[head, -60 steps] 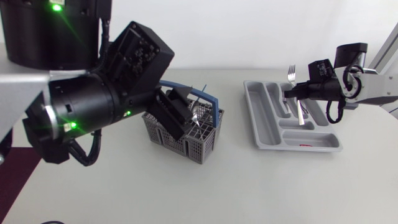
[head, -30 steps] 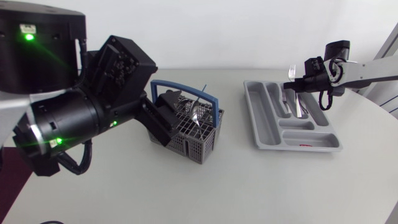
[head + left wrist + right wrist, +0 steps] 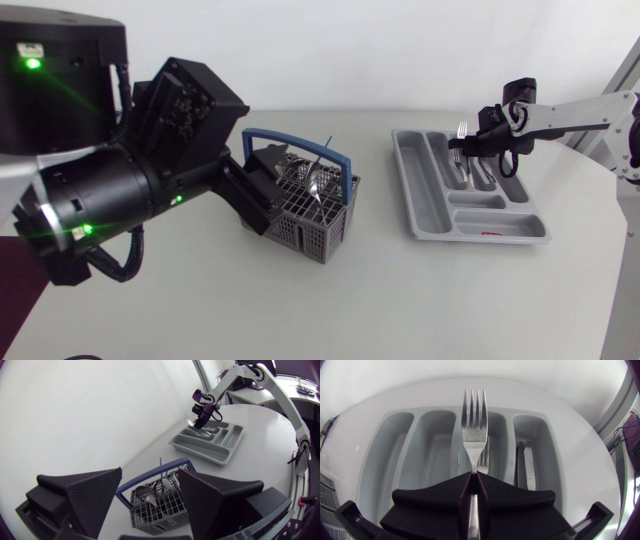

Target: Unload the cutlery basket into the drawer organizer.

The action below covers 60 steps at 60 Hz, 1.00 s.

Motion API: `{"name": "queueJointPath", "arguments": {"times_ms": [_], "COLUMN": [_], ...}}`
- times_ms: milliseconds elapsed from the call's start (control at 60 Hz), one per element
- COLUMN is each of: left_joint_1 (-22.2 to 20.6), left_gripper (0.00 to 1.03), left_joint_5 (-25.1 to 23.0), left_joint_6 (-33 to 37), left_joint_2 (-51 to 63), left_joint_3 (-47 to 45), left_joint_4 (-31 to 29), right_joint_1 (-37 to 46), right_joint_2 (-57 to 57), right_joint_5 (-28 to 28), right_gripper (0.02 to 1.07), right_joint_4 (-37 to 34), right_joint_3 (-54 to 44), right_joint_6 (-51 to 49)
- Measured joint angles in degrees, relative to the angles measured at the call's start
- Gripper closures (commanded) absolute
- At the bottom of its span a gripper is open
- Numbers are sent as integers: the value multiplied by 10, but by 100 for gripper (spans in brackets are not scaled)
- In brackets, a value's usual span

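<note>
At the desk's (image 3: 400, 300) left side, left gripper (image 3: 262, 190): fingers spread wide, gripping nothing, hanging just left of the basket (image 3: 305, 218). No contact with the load inside, as far as can be told. From the left wrist, basket lying ahead of the open fingers, not between them.

Mid-desk, the basket itself: upright, blue handle raised, far from emptied. Spoons (image 3: 316, 185) and other pieces standing in it, packed too close for a count.

Further right, well apart from the basket, the organizer (image 3: 425, 215), flat on the desk. Partly stocked already: other fork (image 3: 483, 459) lying in a long middle slot, knives (image 3: 526, 465) in the long slot beside it. Remaining long slots on the basket side looking bare, likewise the short slots at the near end.

Over the organizer's far end, right gripper (image 3: 480, 143): fingers closed on the handle of a fork (image 3: 474, 420), tines pointing away from the wrist. Held above the slot with the other fork in it, lined up with that slot, not yet laid down.

Judged about a third done at most: a few pieces sorted, one on its way in, most of the load waiting in the basket. Left to do: setting this fork down, then repeated trips for the spoons and the rest.
</note>
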<state>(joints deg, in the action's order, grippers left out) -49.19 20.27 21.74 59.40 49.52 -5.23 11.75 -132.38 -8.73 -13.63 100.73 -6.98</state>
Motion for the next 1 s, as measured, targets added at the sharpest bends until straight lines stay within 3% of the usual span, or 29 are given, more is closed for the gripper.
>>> {"name": "queueJointPath", "arguments": {"times_ms": [50,183,283,500,667,867,1000], "left_joint_1": [0,0,0,0,0,-7,-33], "left_gripper": [10,10,10,10,10,11,12], "left_joint_5": [0,0,0,-3,-20,-19,-2], "left_joint_6": [4,6,6,6,-2,-46,-68], "left_joint_2": [-3,-5,-5,-10,-5,80,141], "left_joint_3": [0,0,0,0,6,105,173], "left_joint_4": [0,0,0,-9,-57,-144,-194], "right_joint_1": [1,3,4,3,-1,-45,-78], "right_joint_2": [-1,-1,6,108,248,384,445], "right_joint_5": [0,0,0,-3,-20,-35,-35], "right_gripper": [80,53,42,40,40,38,38], "right_joint_4": [-1,-1,1,37,68,82,83], "right_joint_3": [0,0,-9,-115,-234,-399,-473], "right_joint_6": [3,4,4,1,-7,-26,-38]}}
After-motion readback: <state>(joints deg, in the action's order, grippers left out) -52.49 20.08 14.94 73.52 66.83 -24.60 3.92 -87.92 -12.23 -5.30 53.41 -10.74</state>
